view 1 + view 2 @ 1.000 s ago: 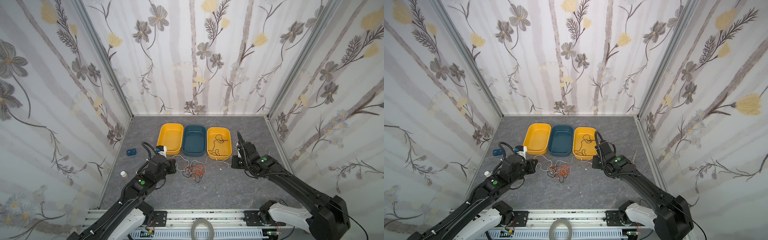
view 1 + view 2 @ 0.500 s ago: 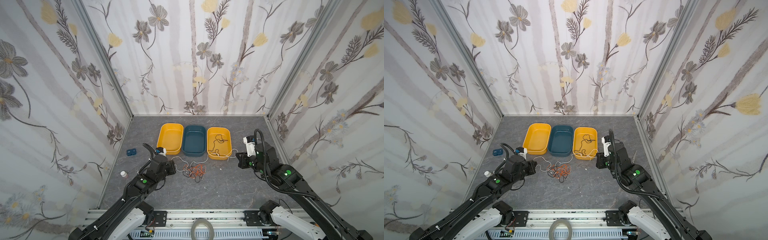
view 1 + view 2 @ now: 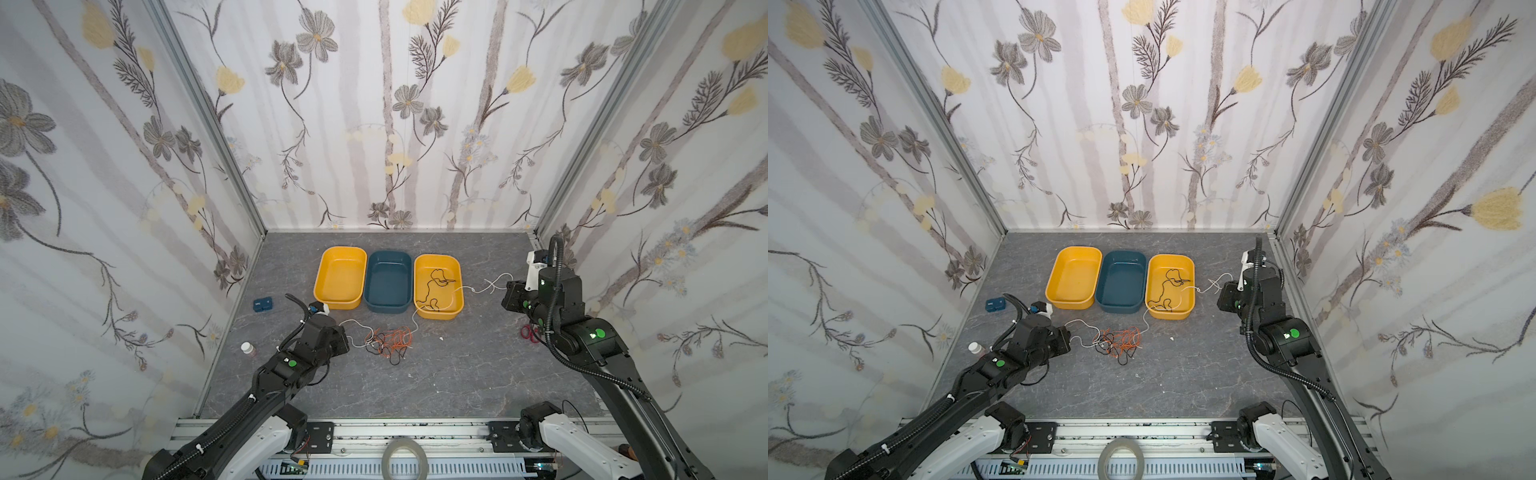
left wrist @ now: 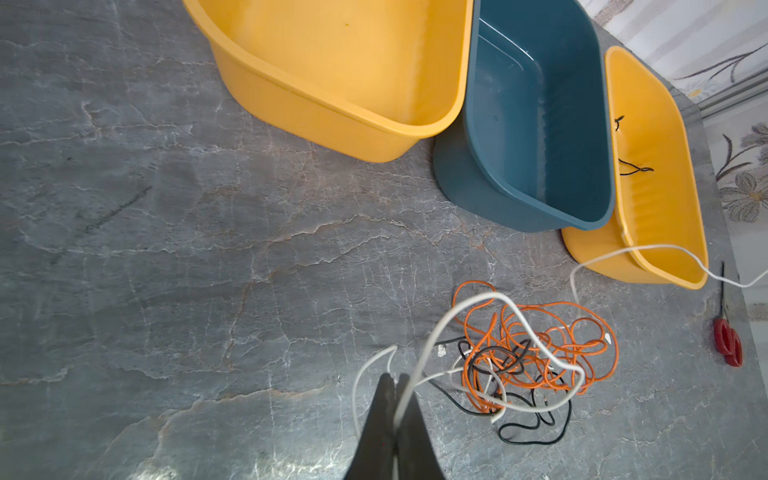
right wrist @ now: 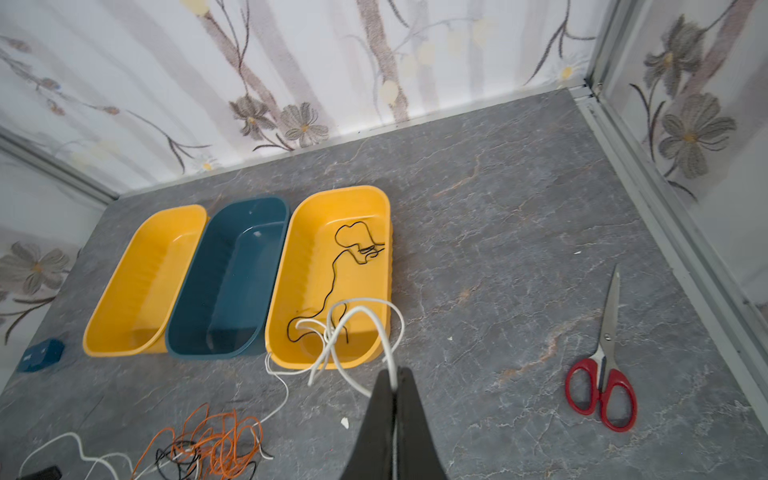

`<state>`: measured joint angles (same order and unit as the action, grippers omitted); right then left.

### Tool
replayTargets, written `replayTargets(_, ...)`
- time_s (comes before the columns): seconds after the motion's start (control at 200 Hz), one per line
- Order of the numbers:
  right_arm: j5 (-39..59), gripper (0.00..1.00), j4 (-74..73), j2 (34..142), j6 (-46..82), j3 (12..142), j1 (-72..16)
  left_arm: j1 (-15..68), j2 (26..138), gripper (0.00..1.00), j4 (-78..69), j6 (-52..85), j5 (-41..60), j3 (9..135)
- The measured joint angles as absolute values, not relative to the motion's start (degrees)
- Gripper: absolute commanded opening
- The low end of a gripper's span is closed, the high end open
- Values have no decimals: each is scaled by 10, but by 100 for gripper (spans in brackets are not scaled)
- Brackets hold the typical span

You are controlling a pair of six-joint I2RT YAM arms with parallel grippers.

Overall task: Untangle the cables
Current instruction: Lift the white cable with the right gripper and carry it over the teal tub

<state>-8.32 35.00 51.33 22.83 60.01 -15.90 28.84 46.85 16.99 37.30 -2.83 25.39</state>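
Observation:
The cables lie as an orange, black and white tangle (image 3: 388,340) (image 3: 1119,338) on the grey floor in front of the trays. One white cable (image 4: 461,309) leaves the tangle both ways. My left gripper (image 4: 395,380) (image 3: 345,338) is shut on one end, just left of the tangle. The other end crosses the front corner of the right yellow tray (image 3: 436,313) and loops (image 5: 384,332) to my right gripper (image 5: 395,374) (image 3: 505,291), shut on it to the right of that tray. A loose black cable (image 3: 434,286) (image 5: 332,282) lies inside that tray.
A blue tray (image 3: 388,309) and a left yellow tray (image 3: 319,282) stand beside the right one. Red scissors (image 3: 528,332) (image 5: 602,386) lie near the right wall. A small blue box (image 3: 262,304) and a white bottle (image 3: 248,349) sit by the left wall.
My right gripper has moved right, away from the right yellow tray toward the side wall, drawing the white cable out with it. The left gripper has stayed by the tangle.

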Motion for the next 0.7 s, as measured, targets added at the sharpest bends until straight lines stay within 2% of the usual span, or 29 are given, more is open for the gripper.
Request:
replayTargets(0.165,-78,0,349,530,224,606,-105,280,469,0,176,376,-30,254)
replayTargets(0.335,-29,0,346,540,224,608,-96,276,476,0,177,376,-24,253)
replayTargets(0.53,44,0,340,544,225,617,-99,276,516,10,155,375,17,253)
replayTargets(0.7,77,0,340,539,225,653,-105,276,545,25,133,373,41,254)
